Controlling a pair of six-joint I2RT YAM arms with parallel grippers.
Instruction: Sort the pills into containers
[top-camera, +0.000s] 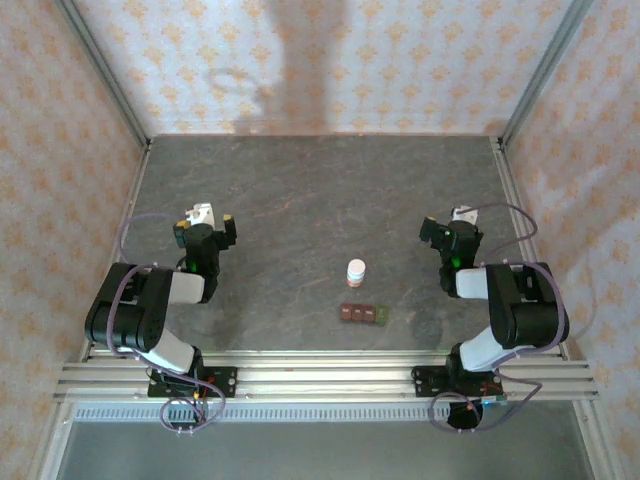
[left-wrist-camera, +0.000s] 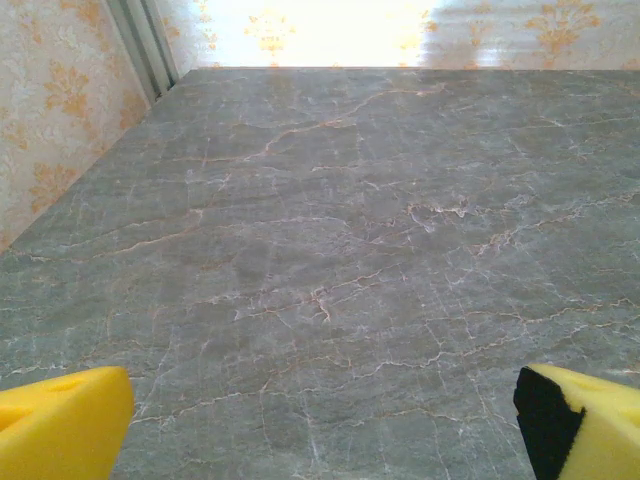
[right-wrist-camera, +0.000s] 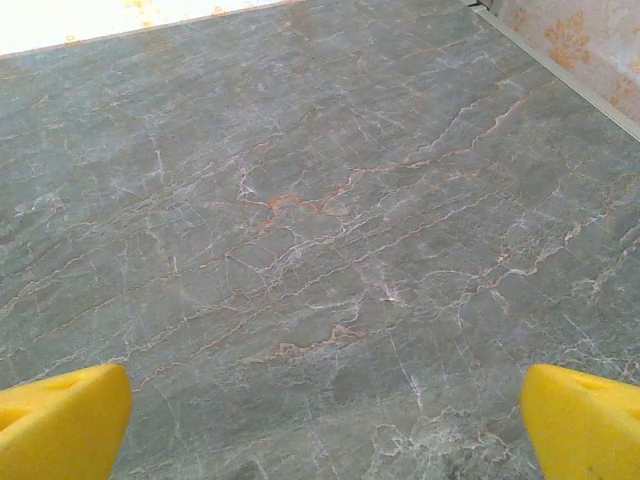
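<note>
Sorting looks not yet begun: the left tool (top-camera: 212, 218) and right tool (top-camera: 444, 222) both hover over bare desk (top-camera: 300, 180), fingers spread wide, nothing held. The containers (top-camera: 364, 313) — a short brownish-red strip of joined compartments with one green end — lie between the two tools, nearer the right one and closer to the arm bases; their contents are too small to tell. A white bottle (top-camera: 356, 271) stands just beyond the strip, likely holding the pills.

White bottle (top-camera: 356, 272), orange-red band, upright between left gripper (top-camera: 215, 218) and right gripper (top-camera: 445, 222), nearer the right; grey veined table (top-camera: 320, 180) beneath both; floral walls (top-camera: 300, 60) beyond.
</note>
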